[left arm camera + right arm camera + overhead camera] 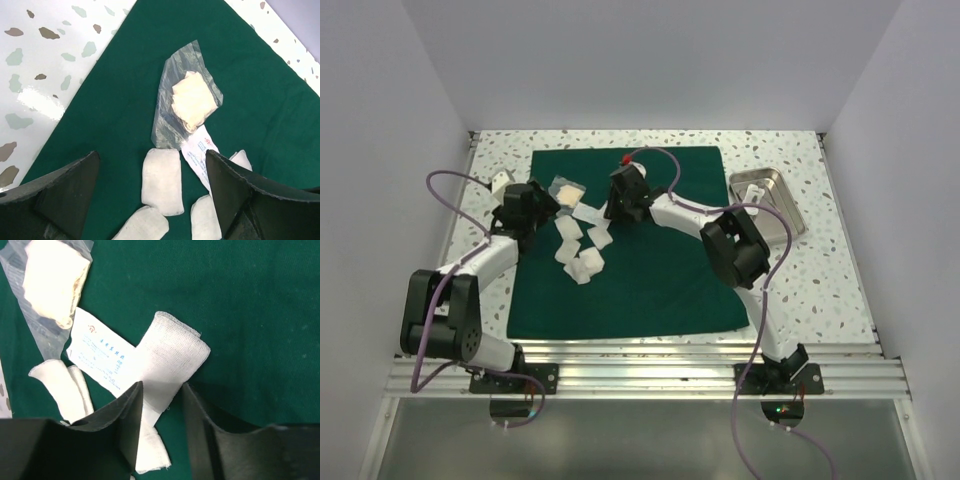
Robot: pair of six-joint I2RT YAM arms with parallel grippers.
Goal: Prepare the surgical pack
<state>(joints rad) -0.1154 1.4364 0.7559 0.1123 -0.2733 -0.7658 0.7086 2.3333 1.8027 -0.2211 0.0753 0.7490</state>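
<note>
**Both arms working over the gauze on the green drape**

The surgical pack point(650, 290), a dark green drape, is lying spread flat across the middle of the table point(830, 290). The left gripper point(151, 162) is hovering over its 10 o'clock part. Its fingers are standing wide apart with nothing between them. The right gripper point(162, 390) is reaching down onto a gauze pad point(172, 352), fingers straddling it closely; whether they are pinching it, I cannot tell. A steel tray point(765, 178) is sitting off the drape at 2 o'clock.

The near edge of the drape point(640, 295) lies free. Gauze pieces point(582, 265) crowd its far left part, and the tray point(788, 207) stands at the right.
</note>
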